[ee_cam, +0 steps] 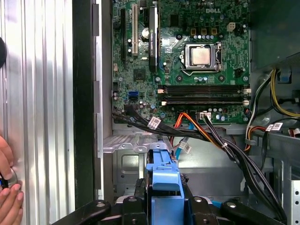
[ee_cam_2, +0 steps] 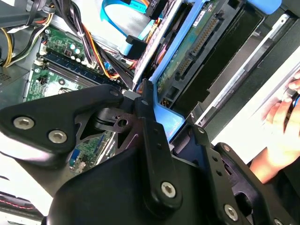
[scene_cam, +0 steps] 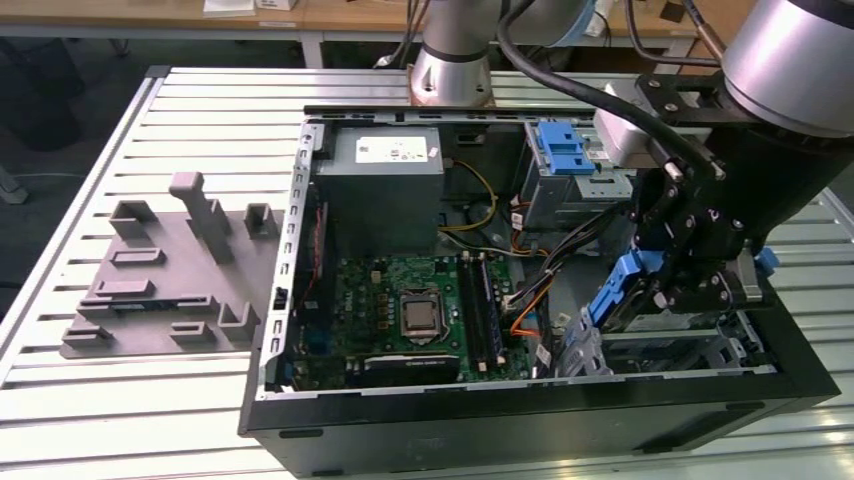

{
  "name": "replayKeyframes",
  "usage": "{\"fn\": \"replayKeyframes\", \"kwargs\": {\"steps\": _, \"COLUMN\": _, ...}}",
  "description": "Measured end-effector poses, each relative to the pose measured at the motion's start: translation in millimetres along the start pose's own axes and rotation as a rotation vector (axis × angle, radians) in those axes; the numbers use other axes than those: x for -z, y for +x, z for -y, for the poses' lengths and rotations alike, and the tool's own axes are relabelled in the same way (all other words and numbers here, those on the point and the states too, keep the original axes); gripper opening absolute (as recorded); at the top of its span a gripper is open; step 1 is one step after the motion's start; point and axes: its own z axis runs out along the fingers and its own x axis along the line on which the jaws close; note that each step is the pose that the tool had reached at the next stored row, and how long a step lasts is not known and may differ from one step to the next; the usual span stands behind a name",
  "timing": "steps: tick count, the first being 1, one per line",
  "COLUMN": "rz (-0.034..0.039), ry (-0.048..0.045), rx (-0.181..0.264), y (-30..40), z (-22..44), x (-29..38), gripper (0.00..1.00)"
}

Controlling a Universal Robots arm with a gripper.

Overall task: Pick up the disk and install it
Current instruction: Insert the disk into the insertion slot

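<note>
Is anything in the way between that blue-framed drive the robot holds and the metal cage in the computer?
Nothing visible blocks it. The tool grips the blue-framed silver-grey disk right at the silver metal cage. Black and orange cables run alongside the cage, not across the gap.

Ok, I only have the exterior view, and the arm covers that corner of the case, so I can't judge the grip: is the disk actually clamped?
Observer: Yes. The gripper is shut on the disk. The second wrist view shows the disk's blue frame pinched between the fingers.
Operator: Is anyone near the case?
Observer: Yes. In the first wrist view a person's hand is at the slatted table, just outside the case.
Operator: What lies ahead of the disk?
Observer: In the first wrist view a bundle of cables crosses between the blue frame and the motherboard.
</note>
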Motion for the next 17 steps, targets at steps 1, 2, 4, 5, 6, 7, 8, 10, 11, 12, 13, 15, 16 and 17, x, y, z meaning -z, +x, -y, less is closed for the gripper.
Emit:
{"fn": "replayKeyframes", "kwargs": {"steps": 1, "rz": 0.0002, "ry": 0.0, "rx": 0.0, "y": 0.0, "z": 0.0, "x": -0.4, "gripper": 0.36}}
{"fn": "replayKeyframes", "kwargs": {"steps": 2, "rz": 0.0005, "ry": 0.0, "rx": 0.0, "y": 0.0, "z": 0.0, "x": -1.0, "gripper": 0.36}}
{"fn": "replayKeyframes", "kwargs": {"steps": 4, "rz": 0.0001, "ry": 0.0, "rx": 0.0, "y": 0.0, "z": 0.0, "x": -2.5, "gripper": 0.36}}
{"fn": "replayKeyframes", "kwargs": {"steps": 5, "rz": 0.0001, "ry": 0.0, "rx": 0.0, "y": 0.0, "z": 0.0, "x": -3.5, "gripper": 0.36}}
{"fn": "replayKeyframes", "kwargs": {"steps": 6, "rz": 0.0002, "ry": 0.0, "rx": 0.0, "y": 0.0, "z": 0.0, "x": -4.5, "gripper": 0.36}}
{"fn": "replayKeyframes", "kwargs": {"steps": 7, "rz": 0.0001, "ry": 0.0001, "rx": 0.0, "y": 0.0, "z": 0.0, "x": -5.3, "gripper": 0.36}}
{"fn": "replayKeyframes", "kwargs": {"steps": 8, "rz": 0.0, "ry": 0.0001, "rx": 0.0, "y": 0.0, "z": 0.0, "x": -5.9, "gripper": 0.36}}
{"fn": "replayKeyframes", "kwargs": {"steps": 10, "rz": -0.0003, "ry": 0.0003, "rx": 0.0, "y": 0.0, "z": 0.0, "x": -6.4, "gripper": 0.37}}
{"fn": "replayKeyframes", "kwargs": {"steps": 11, "rz": 0.0, "ry": 0.0002, "rx": 0.0, "y": 0.0, "z": 0.0, "x": -6.8, "gripper": 0.37}}
{"fn": "replayKeyframes", "kwargs": {"steps": 12, "rz": 0.0, "ry": 0.0002, "rx": 0.0, "y": 0.0, "z": 0.0, "x": -7.1, "gripper": 0.37}}
{"fn": "replayKeyframes", "kwargs": {"steps": 13, "rz": 0.0, "ry": 0.0002, "rx": 0.0, "y": 0.0, "z": 0.0, "x": -7.4, "gripper": 0.44}}
{"fn": "replayKeyframes", "kwargs": {"steps": 15, "rz": 0.0003, "ry": 0.0002, "rx": 0.0, "y": 0.0, "z": 0.0, "x": -9.4, "gripper": 0.44}}
{"fn": "replayKeyframes", "kwargs": {"steps": 16, "rz": 0.0001, "ry": 0.0003, "rx": 0.0, "y": 0.0, "z": 0.0, "x": -10.6, "gripper": 0.44}}
{"fn": "replayKeyframes", "kwargs": {"steps": 17, "rz": 0.0001, "ry": 0.0002, "rx": 0.0, "y": -0.1, "z": 0.0, "x": -11.9, "gripper": 0.44}}
